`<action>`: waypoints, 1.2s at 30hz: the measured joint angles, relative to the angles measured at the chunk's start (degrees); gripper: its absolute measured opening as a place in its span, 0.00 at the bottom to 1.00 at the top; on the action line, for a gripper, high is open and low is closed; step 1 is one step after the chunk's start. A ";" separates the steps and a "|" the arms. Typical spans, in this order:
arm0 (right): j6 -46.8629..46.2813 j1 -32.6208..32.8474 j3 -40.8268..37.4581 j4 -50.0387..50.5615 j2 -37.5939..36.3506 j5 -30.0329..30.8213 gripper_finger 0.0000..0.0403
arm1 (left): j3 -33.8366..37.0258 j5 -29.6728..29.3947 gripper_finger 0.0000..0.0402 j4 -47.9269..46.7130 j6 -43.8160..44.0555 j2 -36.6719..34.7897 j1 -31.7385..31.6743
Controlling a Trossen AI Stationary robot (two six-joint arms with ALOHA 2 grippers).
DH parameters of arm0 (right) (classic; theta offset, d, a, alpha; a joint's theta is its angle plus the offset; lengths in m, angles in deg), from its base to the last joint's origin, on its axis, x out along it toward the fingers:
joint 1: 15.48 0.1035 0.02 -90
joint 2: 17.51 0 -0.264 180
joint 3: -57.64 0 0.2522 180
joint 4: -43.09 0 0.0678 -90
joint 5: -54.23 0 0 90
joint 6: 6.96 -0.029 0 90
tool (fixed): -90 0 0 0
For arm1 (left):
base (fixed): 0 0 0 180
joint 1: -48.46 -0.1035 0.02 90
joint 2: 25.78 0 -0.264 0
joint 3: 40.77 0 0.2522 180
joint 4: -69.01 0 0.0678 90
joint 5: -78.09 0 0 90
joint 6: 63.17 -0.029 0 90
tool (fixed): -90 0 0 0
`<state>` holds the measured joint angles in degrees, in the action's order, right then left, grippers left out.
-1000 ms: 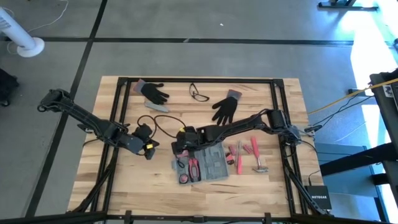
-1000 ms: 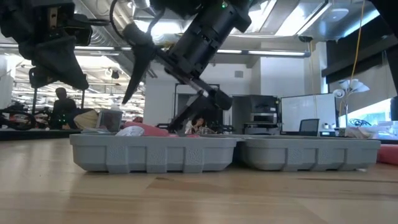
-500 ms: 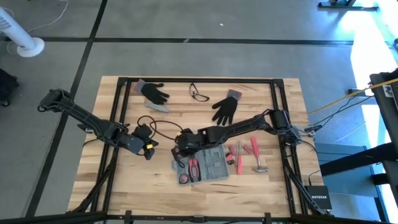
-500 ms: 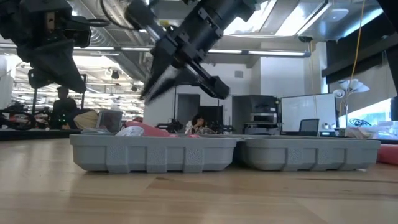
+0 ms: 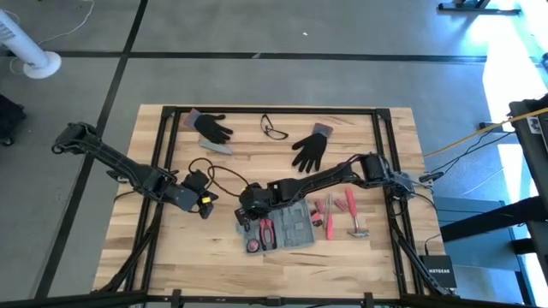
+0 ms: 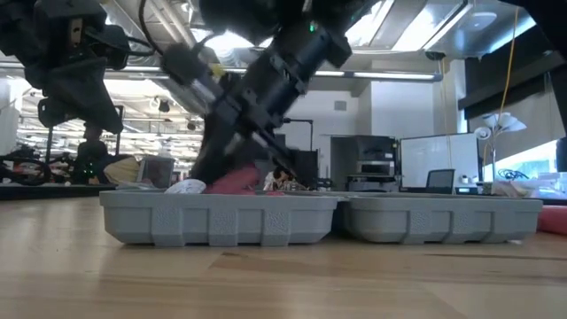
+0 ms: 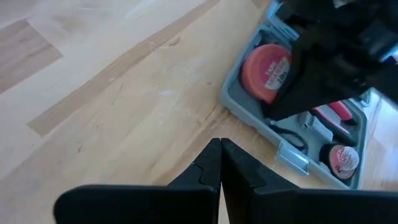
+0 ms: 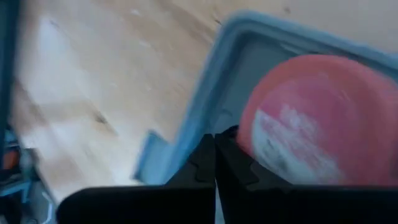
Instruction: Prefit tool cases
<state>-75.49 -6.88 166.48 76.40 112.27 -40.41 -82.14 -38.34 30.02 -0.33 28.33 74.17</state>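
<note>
Across the middle of the wooden surface (image 5: pixel 171 248) lies the tool case (image 5: pixel 295 225), opened flat with its moulded recesses facing up, presumably so each tool can be dropped straight into its own shape. From table height it shows as two grey trays side by side, hinged where they meet. Its left half already carries red-handled pliers (image 5: pixel 265 231) and two round pink tape measures (image 7: pixel 272 70); the right half looks mostly bare.

Reaching in from the far right edge, the right arm (image 5: pixel 330 178) stretches low across the boards, and the right hand (image 8: pixel 215 147) comes down at the case's upper left corner, fingers clenched together with nothing between them. Its tips sit right against the rim of the upper tape measure, which suggests it means to press or nudge the disc down into its recess rather than lift it; pinched fingers make a firm pushing point.

Just left of the case, the left hand (image 7: pixel 220 149) hovers over bare wood, also clenched and empty, close enough to steady the case if it slides under the push, though not touching it.

Right of the case, several loose red-handled tools (image 5: pixel 330 212) and a hammer (image 5: pixel 357 227) lie together, probably staged within the right arm's reach for fitting.

Along the far side, two black gloves (image 5: pixel 310 151) and a pair of safety glasses (image 5: pixel 274 129) sit well apart from the work.
</note>
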 joint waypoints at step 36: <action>12.93 -1.05 -1.03 16.68 -5.41 1.86 0.00 | 0.04 -1.98 0.00 0.38 -1.10 0.95 -0.02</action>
<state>-62.56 -7.93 165.46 93.08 106.86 -38.55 -82.10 -40.32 30.40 -1.43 29.28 74.15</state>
